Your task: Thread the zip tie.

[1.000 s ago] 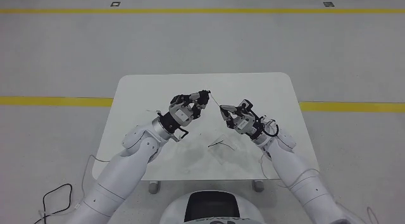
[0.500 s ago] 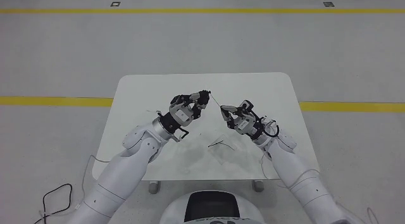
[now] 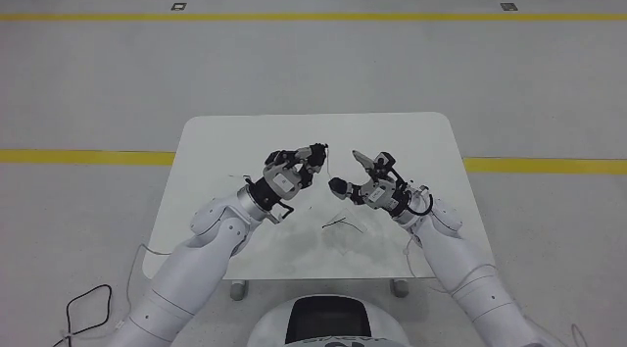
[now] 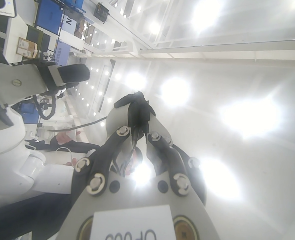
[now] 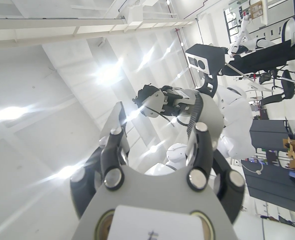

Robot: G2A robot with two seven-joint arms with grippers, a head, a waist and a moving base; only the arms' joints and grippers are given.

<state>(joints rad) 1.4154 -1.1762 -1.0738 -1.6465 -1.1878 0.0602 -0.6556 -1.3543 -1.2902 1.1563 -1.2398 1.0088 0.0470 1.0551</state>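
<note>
Since a second earlier, the right gripper (image 3: 350,173) had let go of the zip tie (image 3: 327,157) and spread its fingers. Before, those fingers had been closed on the tie's far end, with the strap stretched between the two grippers. The left gripper (image 3: 313,155) had barely shifted.

The zip tie was a thin dark strap held above the middle of the table (image 3: 411,141). It was clamped at one end in the left gripper, and its free end stuck out toward the right gripper without touching it. In the left wrist view the left gripper (image 4: 137,108) had its two black-padded tips pressed together on the strap. One dark pad (image 4: 73,74) of the right gripper showed just beside them, apart from the tie.

In the right wrist view the right gripper (image 5: 160,123) had its jaws wide apart with nothing between them. The left gripper (image 5: 150,98) was near, just beyond them.

Below and between the two arms, a few loose ties (image 3: 341,220) lay flat on the white tabletop, apart from both grippers.
</note>
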